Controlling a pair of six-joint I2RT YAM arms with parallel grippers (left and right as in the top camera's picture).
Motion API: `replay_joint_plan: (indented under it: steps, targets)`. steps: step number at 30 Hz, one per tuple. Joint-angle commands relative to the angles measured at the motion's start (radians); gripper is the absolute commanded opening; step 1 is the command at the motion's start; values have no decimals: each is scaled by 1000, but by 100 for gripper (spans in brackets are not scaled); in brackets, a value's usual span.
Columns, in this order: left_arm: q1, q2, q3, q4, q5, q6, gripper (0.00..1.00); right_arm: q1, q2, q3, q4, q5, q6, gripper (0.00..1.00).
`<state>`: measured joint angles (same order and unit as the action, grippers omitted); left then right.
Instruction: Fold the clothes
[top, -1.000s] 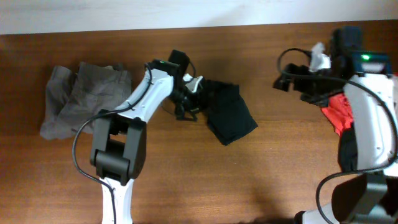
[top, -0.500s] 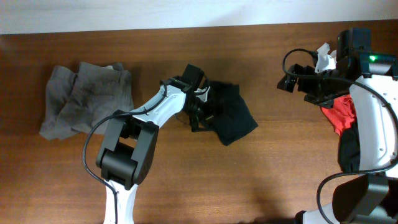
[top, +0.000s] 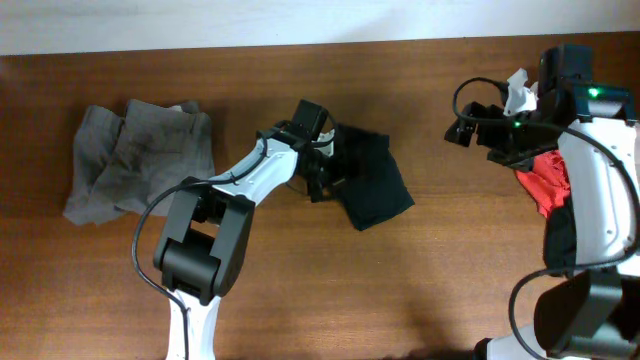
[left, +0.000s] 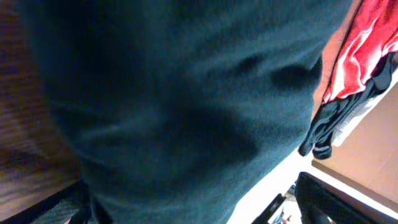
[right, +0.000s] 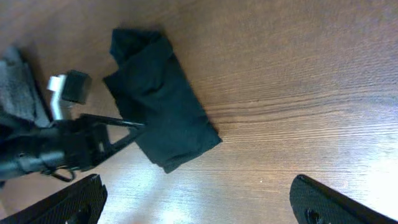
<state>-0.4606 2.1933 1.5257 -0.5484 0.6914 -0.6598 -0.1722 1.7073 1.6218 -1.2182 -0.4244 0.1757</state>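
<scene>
The black T-shirt (top: 372, 190) lies as a compact dark bundle at the middle of the worktop (top: 300, 300). The left fingers (left: 339, 202) hang over its left edge, spread wide and gripping nothing, so the step in hand looks like reaching in for a hold to make or tidy a fold on this piece. The next move would call for pinching one edge layer rather than the whole stack, since soft cloth tends to bunch or drag. The right fingers (right: 68, 202) are wide and empty too, well apart from the shirt on the right side, near a red garment (top: 545, 185). The grey trousers (top: 140, 165) sit rumpled at far left, seemingly not yet folded. Only the overhead view gives this whole layout. The left wrist view is almost filled with dark cloth, which shows how close that arm is, while the right wrist view shows the shirt's full outline with a doubled flap at one end.
</scene>
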Motion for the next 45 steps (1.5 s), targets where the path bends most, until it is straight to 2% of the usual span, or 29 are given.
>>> replay_joint_plan:
  steps: [1,2,3,4,5,6,13,19,25,33,41,45]
  targets:
    - [16,19,-23,-26,-93,2,99,4,45,-93,42,-35,-10,93]
    - [16,19,-23,-37,-94,2,99,4,51,-117,56,-45,-10,83]
    - [16,19,-23,-43,-94,8,99,5,56,-151,81,-53,-10,63]
    - [16,19,-23,-45,-94,17,99,9,60,-179,105,-56,-10,32]
    - [16,19,-23,-45,-99,25,99,11,63,-216,137,-68,-10,9]
    - [16,19,-23,-47,-108,25,99,16,66,-248,169,-88,-10,4]
    - [16,19,-23,-52,-112,26,99,102,67,-489,556,-311,-5,4]
    - [17,19,-23,-59,-112,28,99,227,67,-597,897,-264,160,4]
    - [17,19,-23,-74,-103,32,99,283,91,-598,940,-90,212,4]
    - [74,19,-23,-85,-61,93,99,290,261,-598,1011,-125,238,4]
    - [94,25,-23,-31,-89,116,99,290,273,-598,1009,-176,237,4]
    - [78,73,-23,33,-45,115,99,289,273,-598,1006,-221,237,4]
